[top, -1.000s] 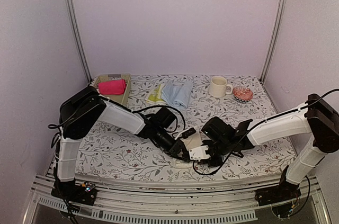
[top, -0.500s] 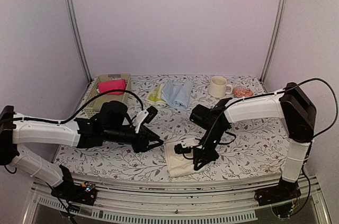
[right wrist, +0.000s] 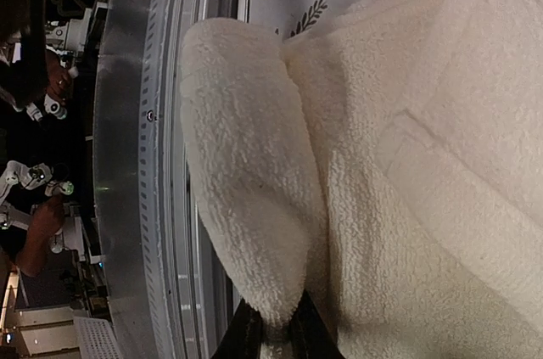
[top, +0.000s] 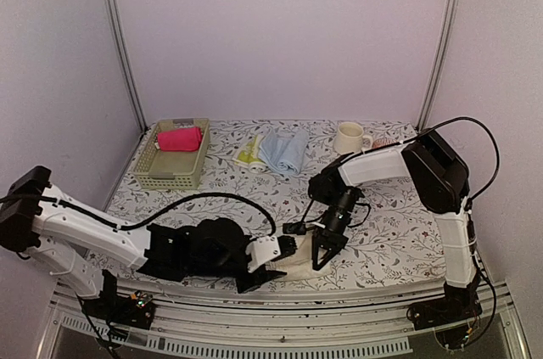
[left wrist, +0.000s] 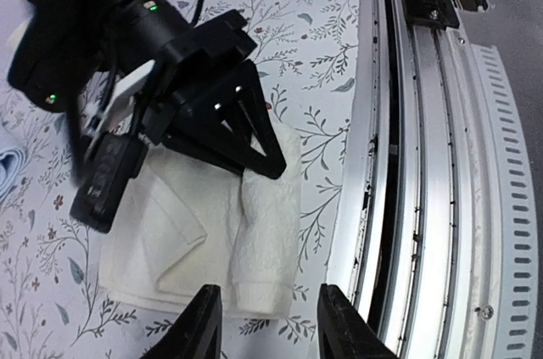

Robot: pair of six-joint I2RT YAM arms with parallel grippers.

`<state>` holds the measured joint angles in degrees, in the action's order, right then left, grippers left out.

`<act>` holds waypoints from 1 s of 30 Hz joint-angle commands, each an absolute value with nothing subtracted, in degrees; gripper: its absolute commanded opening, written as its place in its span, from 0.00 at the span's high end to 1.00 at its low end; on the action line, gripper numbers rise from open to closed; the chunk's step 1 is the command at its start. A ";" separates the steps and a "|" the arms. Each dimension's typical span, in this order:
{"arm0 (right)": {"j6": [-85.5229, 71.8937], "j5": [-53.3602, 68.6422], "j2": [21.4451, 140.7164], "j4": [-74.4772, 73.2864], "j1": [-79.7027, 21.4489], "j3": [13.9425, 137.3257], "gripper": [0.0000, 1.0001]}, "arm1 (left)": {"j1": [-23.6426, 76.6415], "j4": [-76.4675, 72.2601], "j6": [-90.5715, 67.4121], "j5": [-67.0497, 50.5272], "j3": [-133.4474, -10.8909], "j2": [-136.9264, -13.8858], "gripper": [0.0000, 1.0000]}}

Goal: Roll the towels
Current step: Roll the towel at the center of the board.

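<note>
— Position of the cream-white towel [left wrist: 195, 232]?
— Near edge of the counter [top: 399, 240]; its roll runs along that edge. Your right gripper [left wrist: 275, 170] pinches the roll; your left gripper [left wrist: 270, 325], jaws spread, faces its end.

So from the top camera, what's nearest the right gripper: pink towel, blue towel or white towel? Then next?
1. white towel, near edge, under the right gripper.
2. blue towel, back middle.
3. pink towel, back left, in the basket.
</note>
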<state>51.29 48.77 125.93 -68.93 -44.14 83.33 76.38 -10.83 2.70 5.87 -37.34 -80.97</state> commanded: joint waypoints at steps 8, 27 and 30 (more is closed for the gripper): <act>51.52 50.90 130.04 -73.58 -44.31 88.69 0.87 | 80.42 -7.29 19.92 18.91 -53.06 -103.64 0.58; 46.86 52.82 138.20 -72.21 -41.51 101.48 0.46 | 80.32 -5.62 18.54 13.72 -52.95 -106.19 0.93; 42.57 52.00 139.46 -69.12 -40.50 106.88 0.46 | 80.00 -5.93 17.71 13.05 -52.04 -105.47 0.93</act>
<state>47.40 52.56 136.59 -73.38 -42.39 101.25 80.01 -6.22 19.27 16.56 -53.91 -107.50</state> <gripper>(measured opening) 0.538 0.096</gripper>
